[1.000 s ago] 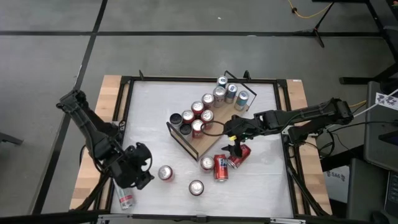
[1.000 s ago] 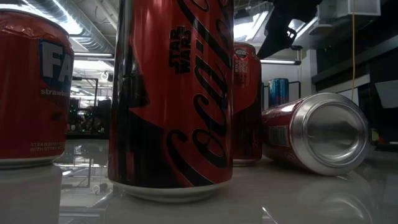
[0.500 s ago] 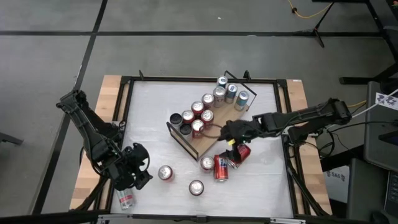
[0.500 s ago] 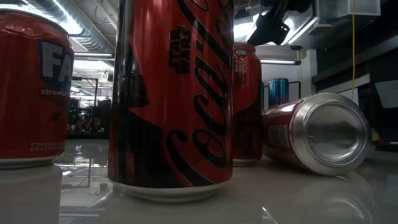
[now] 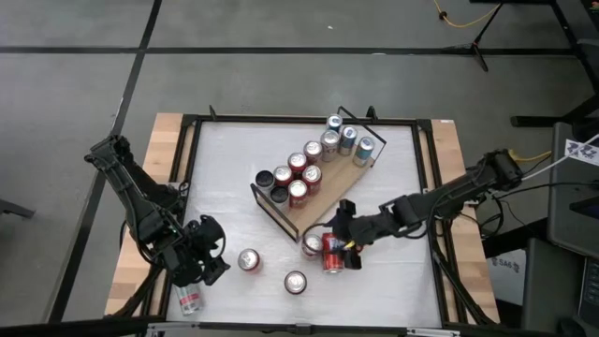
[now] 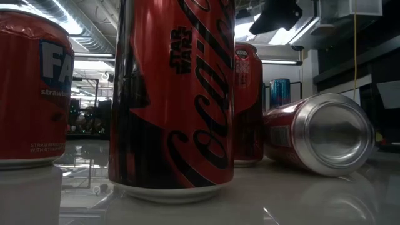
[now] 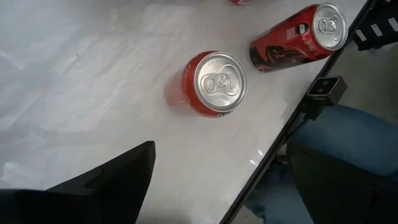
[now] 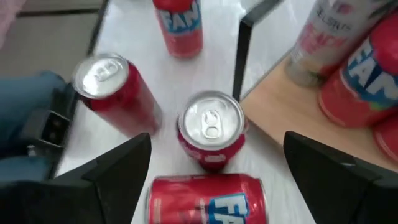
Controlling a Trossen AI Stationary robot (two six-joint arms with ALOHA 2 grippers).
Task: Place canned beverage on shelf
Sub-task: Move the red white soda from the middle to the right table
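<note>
**A:** What changed?

**B:** Big stuff first: the bench and shelf are where they were a second ago. The shelf sits mid-bench on a slant, with shelved cans standing along its far side and bare wood on the near side. My right arm is what moved. It was over the shelf's near right end and has swung nearer. My right fingers now hang just off the shelf's near edge, over the loose cans. They're spread wide, gripping nothing.

**A:** Left?

**B:** My left fingers are parked near-left, also released and empty. No move.

**A:** Task meaning?

**B:** Nothing is picked up yet. My guess is I'm lining up on the upright can beside the lying Fanta can. Going down and closing would come next. The loose cans haven't shifted.

**A:** View differences?

**B:** In the right wrist view that upright can's silver top sits between my two fingers. The shelf's wire rail and wood edge are just beside it. From above, my arm covers part of that.

The low view has no shelf at all. It shows a big Coke can and a tipped can, base toward the camera.

Both wrist views show a person's leg past the bench edge. The left one also shows another standing can and an upright Coke can by that edge.
</note>
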